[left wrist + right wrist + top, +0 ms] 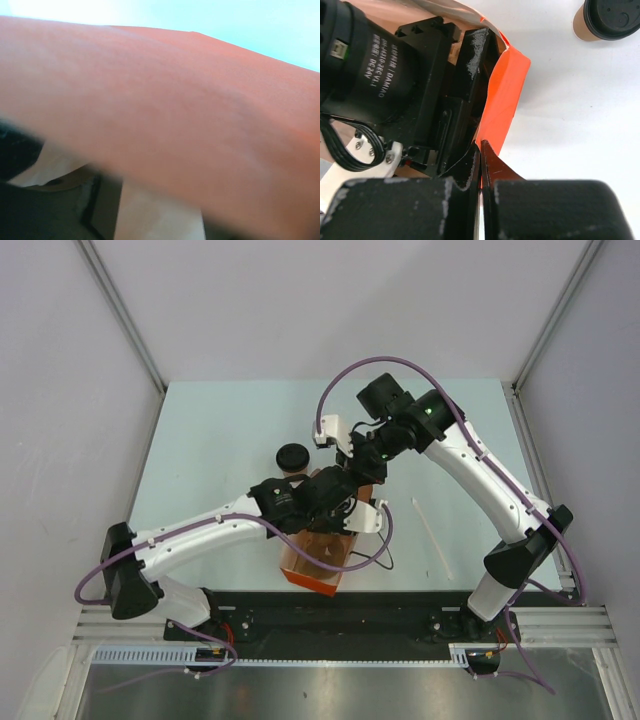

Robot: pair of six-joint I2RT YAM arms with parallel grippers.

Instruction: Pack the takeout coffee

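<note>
right fingers point(492, 167) tight on orange bag point(504, 95) rim

My overhead camera looked steeply down from behind the arm bases, which lined the bottom of its frame, and took in the whole table point(220, 430) from far off, with the orange bag point(318, 565) just below centre. My left wrist camera sat so close to that bag that its blurred orange wall point(175, 125) nearly filled the frame, with pale table only along the top edge. My right wrist camera looked down past its own fingers point(496, 167) at bottom centre, close on the bag's rim. The lidded cup point(607, 20) in its upper right corner also showed left of centre overhead.
</note>
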